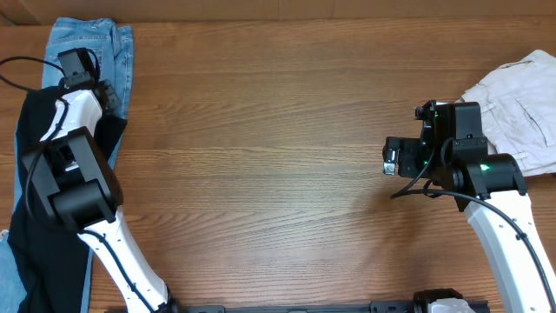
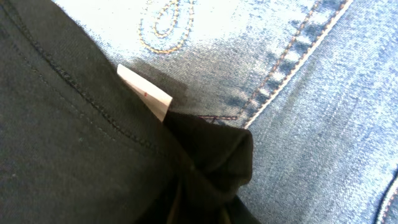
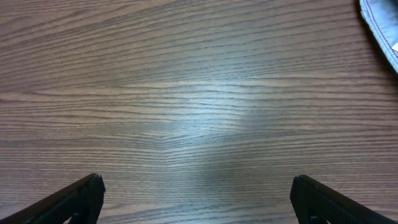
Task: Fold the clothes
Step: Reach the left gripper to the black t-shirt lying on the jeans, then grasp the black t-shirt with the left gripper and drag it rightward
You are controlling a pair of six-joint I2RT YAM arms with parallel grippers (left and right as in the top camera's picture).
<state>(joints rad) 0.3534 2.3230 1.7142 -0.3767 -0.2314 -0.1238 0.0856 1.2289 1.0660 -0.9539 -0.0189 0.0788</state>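
The black garment (image 1: 35, 217) lies lengthwise along the table's left edge, on top of the light blue jeans (image 1: 87, 39). In the left wrist view its fabric (image 2: 74, 143) is bunched into a pinched fold at the bottom of the frame, with the small white tag (image 2: 146, 93) beside it on the denim (image 2: 311, 124). My left gripper (image 1: 102, 94) is at the garment's upper end and is shut on that fold; its fingers are hidden in dark cloth. My right gripper (image 1: 388, 156) is open and empty over bare wood, its fingertips (image 3: 196, 199) wide apart.
A pale beige-white folded garment (image 1: 521, 104) lies at the right back of the wooden table (image 1: 278, 130); its corner shows in the right wrist view (image 3: 382, 25). The jeans run past the table's back left edge.
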